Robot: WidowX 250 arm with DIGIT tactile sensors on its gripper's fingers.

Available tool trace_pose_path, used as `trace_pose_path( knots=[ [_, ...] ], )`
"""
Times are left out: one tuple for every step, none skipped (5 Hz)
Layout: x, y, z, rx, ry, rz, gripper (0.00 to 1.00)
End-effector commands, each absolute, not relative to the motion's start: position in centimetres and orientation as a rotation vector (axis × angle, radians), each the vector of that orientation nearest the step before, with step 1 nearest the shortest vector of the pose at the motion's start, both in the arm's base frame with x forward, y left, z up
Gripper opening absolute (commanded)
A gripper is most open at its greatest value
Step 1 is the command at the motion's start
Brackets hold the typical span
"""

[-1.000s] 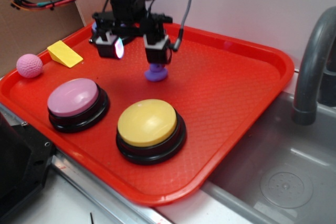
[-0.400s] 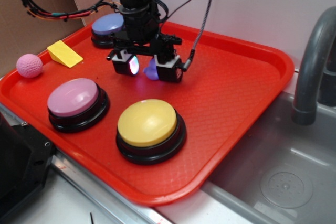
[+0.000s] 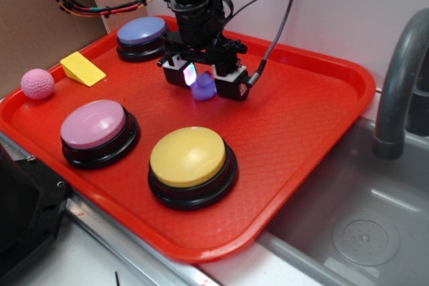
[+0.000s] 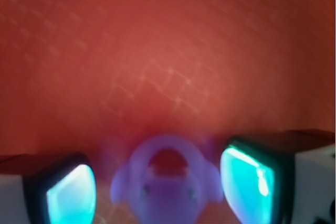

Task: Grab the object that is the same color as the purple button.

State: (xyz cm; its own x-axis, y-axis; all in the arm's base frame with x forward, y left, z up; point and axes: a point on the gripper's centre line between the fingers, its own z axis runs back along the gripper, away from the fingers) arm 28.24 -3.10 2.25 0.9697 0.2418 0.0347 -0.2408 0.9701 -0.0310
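A tiny purple duck (image 3: 204,87) sits on the red tray (image 3: 301,125), near its back middle. My gripper (image 3: 204,78) is lowered over the duck, one finger on each side, and stands open. In the wrist view the duck (image 4: 166,179) lies between the two glowing pads (image 4: 71,195), with a small gap on the left only. The purple button (image 3: 142,33) stands at the tray's back left, behind the gripper.
A pink-topped button (image 3: 94,126) and a yellow-topped button (image 3: 189,159) stand at the tray's front. A yellow wedge (image 3: 82,68) lies at the left, and a pink dimpled ball (image 3: 37,84) rests on the left rim. A grey sink (image 3: 355,232) with a faucet (image 3: 402,78) lies to the right.
The arm has swung right and down, uncovering the purple button. The gripper has come down around the duck, which has shifted slightly to the right.
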Motion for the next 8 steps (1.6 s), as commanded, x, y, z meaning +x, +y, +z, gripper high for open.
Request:
trace_pose_path(
  knots=[
    [28.2, -2.6, 2.7, -0.040, -0.059, 0.255, 0.94],
    [27.3, -2.6, 2.7, -0.032, -0.048, 0.257, 0.00],
    [26.7, -2.6, 4.2, -0.032, -0.041, 0.243, 0.00],
    [25.7, -2.7, 9.1, -0.055, -0.104, 0.184, 0.00],
    [25.5, -3.0, 14.1, -0.047, -0.118, 0.166, 0.00],
    [24.3, -2.9, 19.1, -0.100, -0.221, 0.198, 0.00],
    [24.2, -2.6, 24.2, -0.053, -0.185, 0.224, 0.00],
    [23.7, -2.1, 24.8, -0.023, -0.185, 0.238, 0.00]
  ],
)
